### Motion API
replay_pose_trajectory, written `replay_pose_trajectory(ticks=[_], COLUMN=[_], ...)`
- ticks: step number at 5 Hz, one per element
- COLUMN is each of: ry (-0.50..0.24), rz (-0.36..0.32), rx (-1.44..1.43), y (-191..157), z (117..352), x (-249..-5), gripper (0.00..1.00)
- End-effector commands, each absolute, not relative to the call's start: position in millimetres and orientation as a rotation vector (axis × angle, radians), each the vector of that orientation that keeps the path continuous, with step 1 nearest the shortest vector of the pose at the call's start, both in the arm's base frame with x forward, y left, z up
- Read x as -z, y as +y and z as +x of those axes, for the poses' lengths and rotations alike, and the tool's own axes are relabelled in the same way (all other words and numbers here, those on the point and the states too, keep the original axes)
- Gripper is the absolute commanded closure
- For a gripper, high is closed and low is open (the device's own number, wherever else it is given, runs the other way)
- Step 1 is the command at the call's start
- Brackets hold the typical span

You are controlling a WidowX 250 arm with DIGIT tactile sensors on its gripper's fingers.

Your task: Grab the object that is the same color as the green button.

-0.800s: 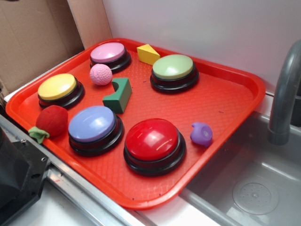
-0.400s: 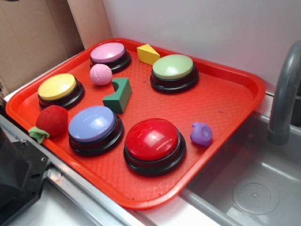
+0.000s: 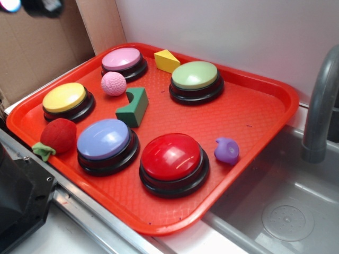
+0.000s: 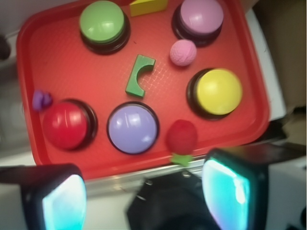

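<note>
High above the tray, the pincer [image 4: 144, 196] hangs with its two pads spread wide apart and nothing between them; in the wrist view the pads [image 4: 62, 203] fill the lower corners, well short of the near edge of the red tray [image 4: 163, 91]. In the side view only a blurred dark bit of it shows at the top left corner [image 3: 32, 5]. Nearest it in the wrist view, at the tray's near edge, lies a red plush strawberry [image 4: 182, 136] with a small green leaf pointing off the tray. Just beyond it sit a purple button [image 4: 133, 128] and, to the left, a red button [image 4: 65, 125], with a small purple lump [image 4: 41, 100] beside the red one. A yellow button [image 4: 219, 92] stands to the right. Near the middle of the tray lies the green block [image 4: 139, 75], flat on the bare red surface, its arch notch facing right toward a pink ball [image 4: 183, 52]; it touches nothing, and stands between the purple button and the far row. In the side view the same block [image 3: 133, 107] sits just beside the ball and between the yellow and green buttons. At the far side stand the green button [image 4: 102, 22] on the left and a pink button [image 4: 201, 17] on the right, with a yellow wedge [image 4: 148, 6] between them. A grey sink [image 3: 286, 211] with a tap [image 3: 320, 106] adjoins the tray in the side view.
</note>
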State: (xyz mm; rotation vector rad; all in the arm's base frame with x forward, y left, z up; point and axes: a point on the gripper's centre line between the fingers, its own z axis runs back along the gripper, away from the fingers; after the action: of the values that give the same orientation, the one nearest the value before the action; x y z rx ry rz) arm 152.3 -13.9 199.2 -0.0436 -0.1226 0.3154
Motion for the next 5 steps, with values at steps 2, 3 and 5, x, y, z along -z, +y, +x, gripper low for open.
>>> replay_pose_trajectory(ticks=[2,3,5], ry=[-0.208,-0.209,-0.172], rz=[0.031,0.074,0.083], rx=[-0.566,-0.583,-0.591], y=[-9.9,-8.4,-5.8], z=[219.1,239.8,254.3], x=[-120.0,-75.9,-24.5], gripper=[0.0,0.0,0.0])
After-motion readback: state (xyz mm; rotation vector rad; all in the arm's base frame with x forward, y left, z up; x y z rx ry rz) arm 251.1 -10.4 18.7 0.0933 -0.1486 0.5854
